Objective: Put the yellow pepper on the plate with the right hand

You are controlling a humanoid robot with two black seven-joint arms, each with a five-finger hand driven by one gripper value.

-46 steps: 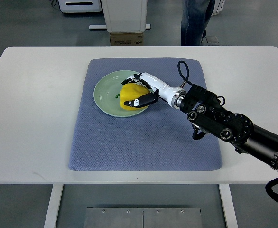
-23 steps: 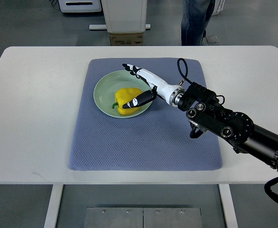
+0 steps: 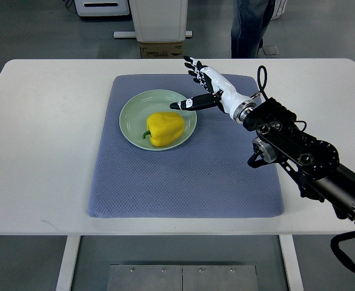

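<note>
The yellow pepper [image 3: 164, 128] lies on the pale green plate [image 3: 132, 110], its green stem pointing left. The plate sits on a blue-grey mat [image 3: 183, 176] on the white table. My right hand [image 3: 195, 85] is open and empty, fingers spread, raised above the plate's far right rim, apart from the pepper. Its arm comes in from the right edge. The left arm does not show.
The white table's [image 3: 44, 139] far edge runs behind the mat. A person's legs [image 3: 249, 24] stand beyond the table, next to a white stand and a cardboard box [image 3: 161, 48] on the floor.
My right hand has let go of the pepper, opened, and lifted back to the right and away from the plate. The pepper stays on the plate.
</note>
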